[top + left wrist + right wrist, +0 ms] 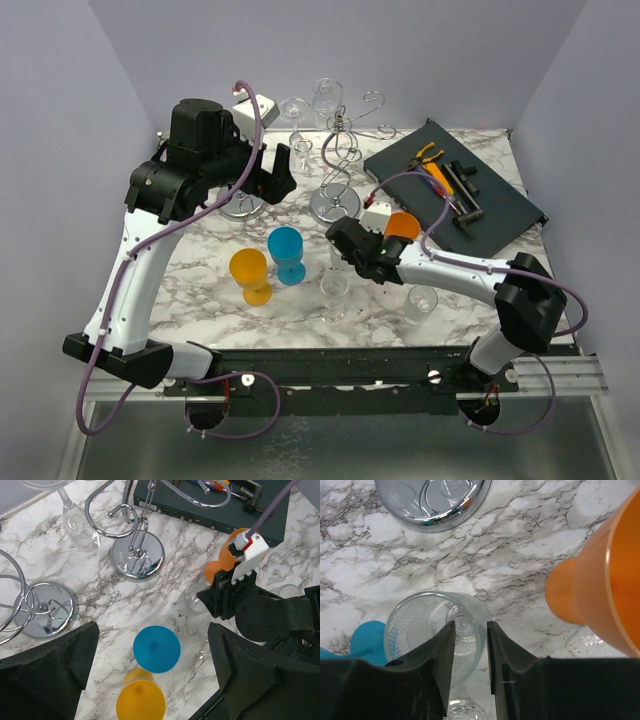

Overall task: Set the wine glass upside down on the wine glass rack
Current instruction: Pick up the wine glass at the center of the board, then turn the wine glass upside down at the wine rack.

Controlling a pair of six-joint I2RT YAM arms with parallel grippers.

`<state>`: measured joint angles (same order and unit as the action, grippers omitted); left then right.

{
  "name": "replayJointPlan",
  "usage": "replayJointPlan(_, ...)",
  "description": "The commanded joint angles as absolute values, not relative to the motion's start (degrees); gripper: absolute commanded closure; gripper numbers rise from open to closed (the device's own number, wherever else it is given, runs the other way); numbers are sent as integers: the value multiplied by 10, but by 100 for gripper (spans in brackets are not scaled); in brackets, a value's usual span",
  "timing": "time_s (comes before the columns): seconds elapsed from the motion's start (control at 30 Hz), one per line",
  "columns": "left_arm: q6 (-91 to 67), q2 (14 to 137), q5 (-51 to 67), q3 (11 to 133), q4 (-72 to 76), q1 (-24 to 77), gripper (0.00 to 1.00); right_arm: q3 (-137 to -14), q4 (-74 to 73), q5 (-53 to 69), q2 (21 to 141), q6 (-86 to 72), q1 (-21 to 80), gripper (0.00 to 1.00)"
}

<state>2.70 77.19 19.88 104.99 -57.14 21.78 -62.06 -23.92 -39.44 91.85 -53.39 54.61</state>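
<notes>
My arms (128, 275) are white tubes with chunky black joints and black bases (130, 358). Purple cables (252, 135) loop along each one. My fingers (436, 672) are matte black, a white box (252, 555) at each wrist.

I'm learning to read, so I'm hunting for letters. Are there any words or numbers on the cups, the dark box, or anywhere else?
None: no word, number, brand or sign can be read in any view.
Blue cup, yellow cup, orange cup: plain, no print.
Box: the small marks along its edge are too small to read.
</notes>
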Motion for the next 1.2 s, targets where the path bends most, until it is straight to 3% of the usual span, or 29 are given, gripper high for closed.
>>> replayJointPlan(0.0, 36, 752, 205, 1050, -584, 220, 1, -588, -252, -391, 918, -566, 546, 72)
replayJointPlan(0.17, 43, 749, 216, 1041, -584, 220, 1, -550, -259, -388, 845, -578, 549, 100)
replayJointPlan(0.33, 42, 753, 235, 1030, -584, 220, 4, -555, -263, -407, 740, -542, 553, 100)
replayJointPlan(0.57, 33, 766, 272, 1040, -583, 220, 10, -584, -130, -365, 599, -376, 554, 100)
replayJointPlan(0.73, 22, 764, 318, 1033, -584, 220, 11, -623, -49, -308, 591, -322, 554, 100)
replayJointPlan(0.93, 21, 753, 364, 1009, -592, 220, 4, -630, 50, -272, 609, -304, 554, 100)
replayJointPlan(1.17, 33, 753, 348, 989, -593, 221, 4, -608, 149, -208, 610, -316, 554, 100)
